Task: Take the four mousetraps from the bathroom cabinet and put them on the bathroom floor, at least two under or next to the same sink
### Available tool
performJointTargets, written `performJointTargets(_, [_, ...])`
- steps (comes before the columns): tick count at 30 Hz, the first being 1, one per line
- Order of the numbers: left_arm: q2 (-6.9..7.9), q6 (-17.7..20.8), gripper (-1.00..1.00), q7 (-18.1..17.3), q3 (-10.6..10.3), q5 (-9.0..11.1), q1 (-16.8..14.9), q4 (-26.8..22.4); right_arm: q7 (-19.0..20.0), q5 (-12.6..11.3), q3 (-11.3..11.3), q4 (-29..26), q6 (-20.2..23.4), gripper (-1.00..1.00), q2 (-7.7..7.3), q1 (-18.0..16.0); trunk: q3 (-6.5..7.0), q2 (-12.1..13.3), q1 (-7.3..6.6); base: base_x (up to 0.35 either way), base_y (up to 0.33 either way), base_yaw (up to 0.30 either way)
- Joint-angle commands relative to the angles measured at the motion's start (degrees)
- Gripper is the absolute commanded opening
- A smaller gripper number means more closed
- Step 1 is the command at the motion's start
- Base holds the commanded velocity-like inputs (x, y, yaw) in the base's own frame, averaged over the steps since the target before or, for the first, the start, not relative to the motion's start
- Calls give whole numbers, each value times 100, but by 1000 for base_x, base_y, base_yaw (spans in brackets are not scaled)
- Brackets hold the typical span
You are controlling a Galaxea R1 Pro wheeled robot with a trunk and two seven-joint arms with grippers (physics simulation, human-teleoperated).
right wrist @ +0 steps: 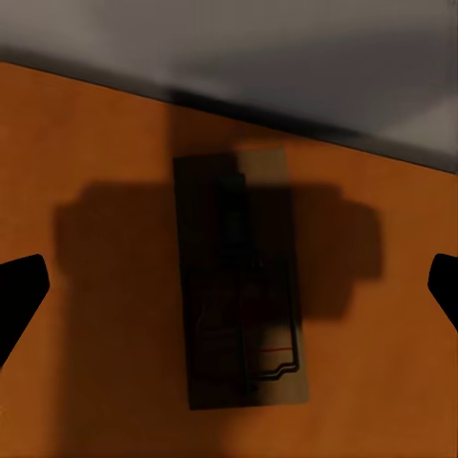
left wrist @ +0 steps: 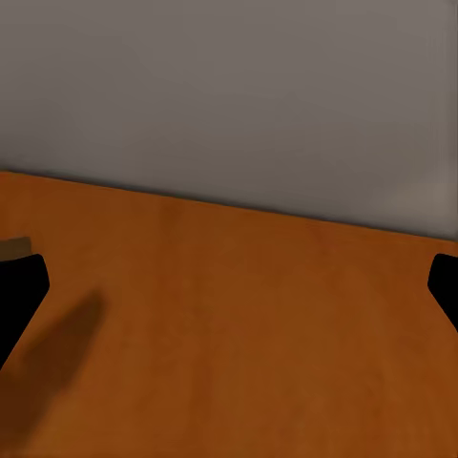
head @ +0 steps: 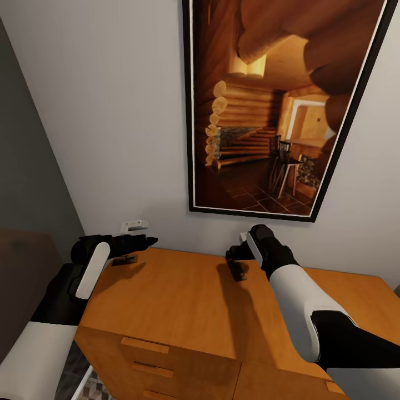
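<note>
- Mousetraps, flat dark-brown slabs with small metal parts, lie on the flat top of the low orange-brown wooden cabinet (head: 183, 300); you have one (head: 124, 259) beneath your left arm and another (head: 239, 270) beneath your right.
- Your left gripper (head: 145, 241) hovers low over the cabinet's left rear corner. Its wrist view shows both black fingertips (left wrist: 21, 286) wide apart with only bare wood and grey wall between, so nothing is held; the trap sits to the left, its edge showing beside the left fingertip. Move left a little before you descend.
- The white piece just behind that gripper is part of your own wrist.
- Your right gripper (right wrist: 229, 286) hangs spread wide and empty over its trap (right wrist: 243, 281), which lies lengthwise, centred between the tips and in shadow. Lower straight down and close across the narrow sides.
- A framed log-cabin picture (head: 272, 105) hangs above; the head view alone shows it, while the right wrist view alone shows the trap's wire.
</note>
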Motion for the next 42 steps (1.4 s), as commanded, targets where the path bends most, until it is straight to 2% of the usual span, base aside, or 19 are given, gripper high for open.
performJointTargets(1, [5,16,100,51,-10,54,-5,-5,45,58,-41,-6,19,100,8,-5,-8,-6,1,0,0,0])
performJointTargets(8, [5,16,100,52,-10,54,-5,-5,134,56,-41,-3,15,100,-26,-5,-8,-6,1,0,0,0])
performJointTargets(22, [5,16,100,50,-10,54,-5,-5,782,56,-37,-4,1,100,-201,-5,-8,-6,1,0,0,0])
performJointTargets(31, [5,16,100,52,-10,54,-5,-5,836,79,-33,-4,-80,100,-268,-5,-8,-6,1,0,0,0])
performJointTargets(42, [5,18,100,56,-10,60,-5,0,822,97,-32,-3,-107,100,-275,-5,-8,-6,1,6,0,0])
